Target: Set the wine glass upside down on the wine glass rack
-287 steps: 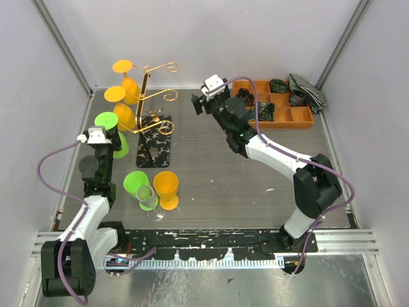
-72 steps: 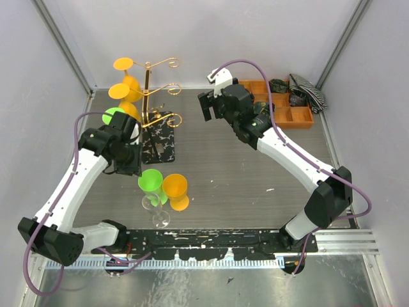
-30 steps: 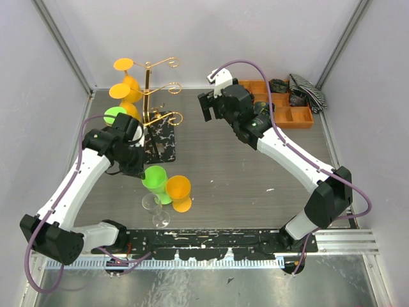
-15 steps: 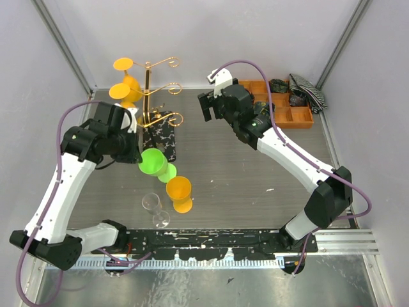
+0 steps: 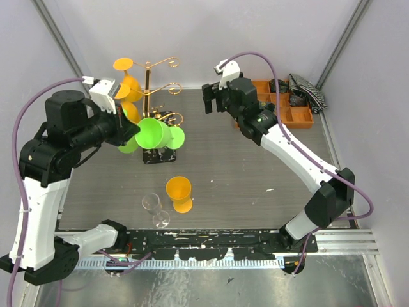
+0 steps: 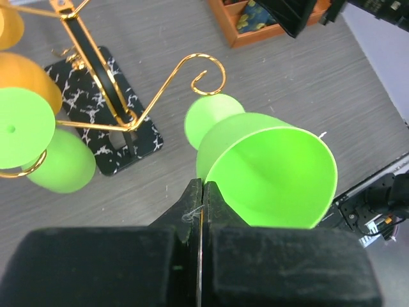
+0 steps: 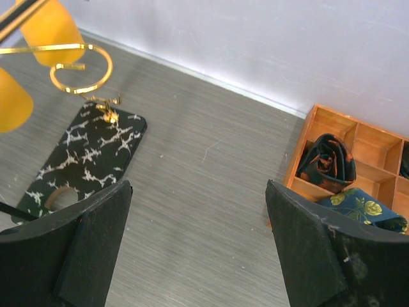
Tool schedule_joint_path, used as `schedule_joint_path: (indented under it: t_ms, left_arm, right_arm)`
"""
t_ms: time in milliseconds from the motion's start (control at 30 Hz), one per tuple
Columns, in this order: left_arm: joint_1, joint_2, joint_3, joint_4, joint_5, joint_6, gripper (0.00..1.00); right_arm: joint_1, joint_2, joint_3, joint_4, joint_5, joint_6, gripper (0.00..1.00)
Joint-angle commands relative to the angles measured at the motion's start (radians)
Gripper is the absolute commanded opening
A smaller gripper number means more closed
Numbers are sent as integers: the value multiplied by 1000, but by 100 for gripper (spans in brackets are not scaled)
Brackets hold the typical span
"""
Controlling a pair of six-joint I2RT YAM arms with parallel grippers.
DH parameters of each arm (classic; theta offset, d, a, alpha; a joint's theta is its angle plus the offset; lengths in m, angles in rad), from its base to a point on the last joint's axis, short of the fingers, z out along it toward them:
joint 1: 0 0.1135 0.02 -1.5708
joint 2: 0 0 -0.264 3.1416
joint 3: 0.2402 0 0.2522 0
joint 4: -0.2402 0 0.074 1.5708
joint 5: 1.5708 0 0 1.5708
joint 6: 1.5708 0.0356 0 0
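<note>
My left gripper [image 5: 135, 130] is shut on the rim of a green wine glass [image 5: 155, 133] and holds it in the air, tipped on its side, its foot [image 5: 174, 137] over the rack's base. In the left wrist view my left gripper [image 6: 202, 192] pinches the rim, and the green glass [image 6: 268, 169] lies just below a scroll arm [image 6: 206, 71] of the gold wire wine glass rack [image 5: 149, 96]. Another green glass [image 6: 59, 160] and orange glasses [image 5: 130, 86] hang on the rack. My right gripper [image 5: 214, 101] is open and empty [image 7: 201, 249] right of the rack.
An orange glass [image 5: 179, 193] and a clear glass [image 5: 153, 206] stand on the table near the front. The rack's black marbled base [image 7: 77, 157] lies under its arms. A wooden tray [image 5: 281, 105] of rolled cloths sits at the back right, with a striped cloth [image 5: 307, 89] beside it.
My left arm has lifted the green glass up and back toward the rack, tipping it on its side. The right arm has shifted slightly.
</note>
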Motion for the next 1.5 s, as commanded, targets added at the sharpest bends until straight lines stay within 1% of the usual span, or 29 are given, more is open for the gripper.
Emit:
schedule_joint_path:
  t_ms: [0, 100, 167, 233, 300, 367, 433, 533, 700, 800, 933, 967, 1067, 1167, 1267, 1333, 1467]
  left_arm:
    - [-1, -10, 30, 118, 109, 27, 0]
    - [-1, -17, 14, 206, 152, -4, 0]
    - [0, -6, 16, 223, 176, -17, 0]
    - [-1, 6, 17, 225, 179, -25, 0]
    - [0, -3, -25, 285, 171, -27, 0]
    - [-1, -39, -113, 448, 162, -27, 0]
    - [0, -72, -210, 655, 154, -23, 0]
    - [0, -75, -274, 904, 123, 11, 0]
    - [0, 7, -237, 981, 58, 164, 0]
    - [0, 28, -282, 1116, 29, 203, 0]
    - [-1, 38, -414, 1407, 0, 225, 0]
    - [-2, 40, -448, 1522, -2, 226, 0]
    - [-1, 53, -561, 1788, 8, 219, 0]
    - [-2, 76, -642, 2009, 17, 198, 0]
    - [-3, 106, -675, 2125, 18, 186, 0]
    - [-2, 129, -688, 2173, 20, 180, 0]
    - [-7, 173, -717, 2275, 20, 158, 0]
  right_arm:
    - [-25, -63, 84, 53, -10, 76, 90]
    - [-33, -68, 100, 55, -9, 84, 90]
    - [-36, -68, 111, 54, -2, 84, 90]
    - [-39, -74, 114, 55, 2, 91, 90]
    - [-47, -85, 115, 62, -4, 124, 90]
    - [-62, -94, 119, 75, -34, 170, 91]
    - [-80, -100, 140, 84, -70, 222, 91]
    - [-112, -107, 180, 89, -128, 298, 91]
    - [-176, -125, 220, 118, -217, 431, 90]
    - [-222, -144, 213, 162, -296, 539, 90]
    - [-282, -163, 151, 308, -450, 745, 90]
    - [-295, -168, 119, 386, -493, 808, 90]
    - [-319, -159, 4, 641, -590, 1024, 90]
    - [-327, -95, -34, 813, -653, 1215, 90]
    - [-327, -21, -21, 928, -703, 1348, 84]
    - [-328, 21, -14, 987, -715, 1396, 82]
    - [-325, 75, 9, 1061, -726, 1409, 81]
